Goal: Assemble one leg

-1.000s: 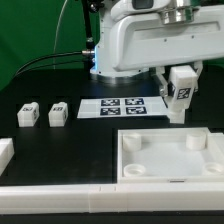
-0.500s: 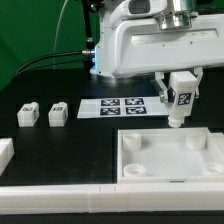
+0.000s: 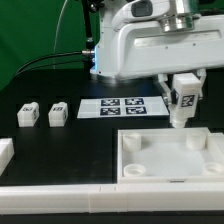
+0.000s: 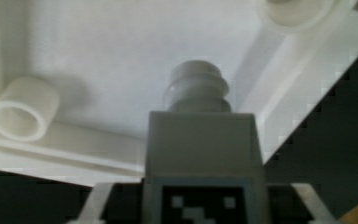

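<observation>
I find the hand [image 3: 184, 92] clenched on a leg [image 3: 183, 101], holding it upright above the far edge of the panel [image 3: 170, 165] and apart from it. In the wrist view the leg's end lies between two sockets [image 4: 25, 108], over neither. Risk as I judge it: lowered from here, it would strike flat panel instead of a socket, then jam or twist in the grip.

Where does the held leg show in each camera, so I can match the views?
Exterior view: the leg hangs in the gripper at the exterior view's right, near the far edge of the panel.
Wrist view: the leg fills the middle, tip toward the panel.
Shared landmark: the panel's round corner sockets.
</observation>
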Motion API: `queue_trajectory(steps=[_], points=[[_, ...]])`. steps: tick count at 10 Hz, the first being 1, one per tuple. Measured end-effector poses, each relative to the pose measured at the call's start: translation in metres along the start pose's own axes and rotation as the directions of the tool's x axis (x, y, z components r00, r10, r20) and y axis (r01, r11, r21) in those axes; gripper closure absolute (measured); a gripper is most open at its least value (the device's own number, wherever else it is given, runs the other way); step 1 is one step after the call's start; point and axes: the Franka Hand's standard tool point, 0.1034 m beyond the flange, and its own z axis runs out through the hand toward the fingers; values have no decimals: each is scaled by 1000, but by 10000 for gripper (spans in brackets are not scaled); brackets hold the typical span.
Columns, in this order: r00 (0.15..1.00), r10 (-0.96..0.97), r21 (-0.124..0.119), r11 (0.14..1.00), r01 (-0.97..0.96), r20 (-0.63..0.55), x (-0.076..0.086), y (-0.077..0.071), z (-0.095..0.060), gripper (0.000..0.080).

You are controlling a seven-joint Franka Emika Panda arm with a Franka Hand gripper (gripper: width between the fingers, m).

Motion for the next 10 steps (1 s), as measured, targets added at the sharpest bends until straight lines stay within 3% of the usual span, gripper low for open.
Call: queue_trajectory(steps=[3,6,10], points=[[1000,-20,15,1000,20,-12,14,-14,11,512],[999,-26,24,999,27,-26,27,-18,20,512],[999,-26,19,999,26,-34,25,-17,21,512]])
